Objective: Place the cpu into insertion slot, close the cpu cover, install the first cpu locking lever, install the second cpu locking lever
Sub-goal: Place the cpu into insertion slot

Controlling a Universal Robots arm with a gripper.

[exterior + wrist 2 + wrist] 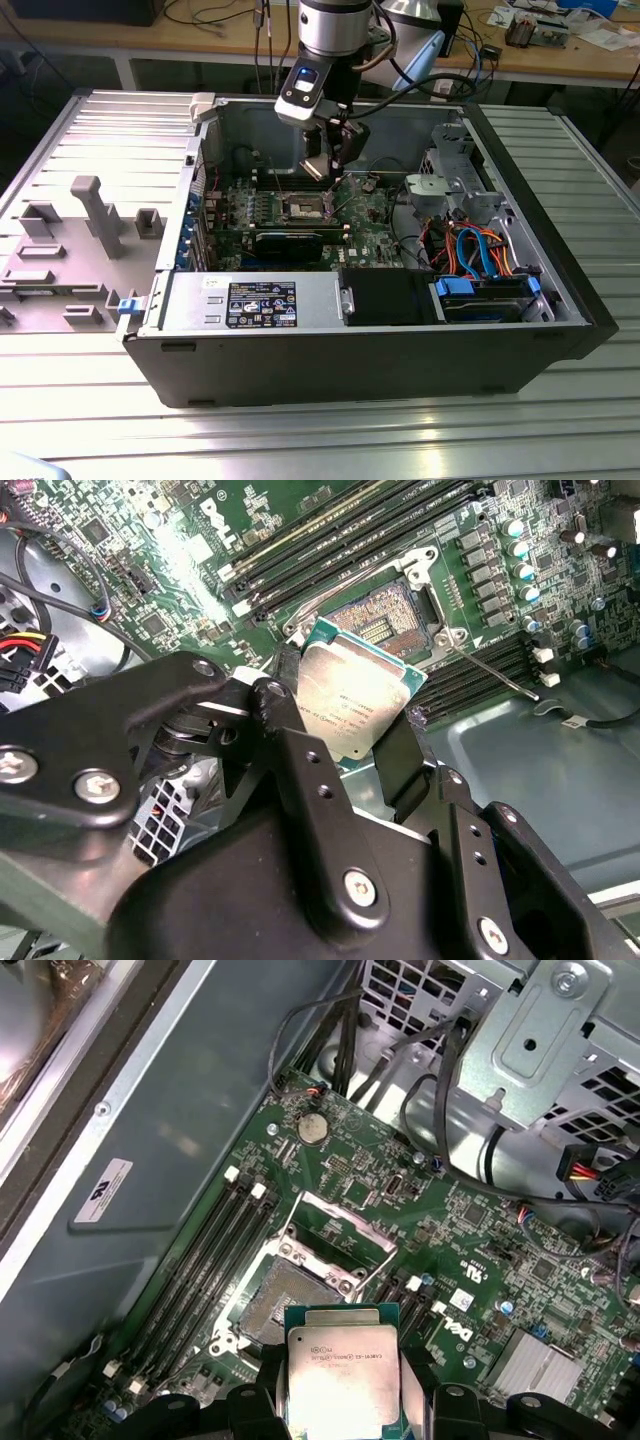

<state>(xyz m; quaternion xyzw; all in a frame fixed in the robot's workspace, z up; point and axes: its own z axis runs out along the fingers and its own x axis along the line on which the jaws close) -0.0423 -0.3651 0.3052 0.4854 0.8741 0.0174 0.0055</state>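
Note:
My gripper hangs inside the open computer case, shut on the cpu, a flat square chip with a dull silver top. In both wrist views the black fingers clamp two opposite edges of the cpu. The insertion slot lies on the green motherboard just beyond the chip, with its tan-gold centre uncovered. The chip hovers above the slot's near edge, tilted and apart from it. The cpu cover, a thin metal frame, stands swung up at the slot's far side. A thin wire lever sticks out beside the slot.
Long memory slots flank the socket. A metal drive cage with orange and blue cables fills the exterior view's right. A grey box with a black label sits along the case front. Grey fixtures stand outside at the left.

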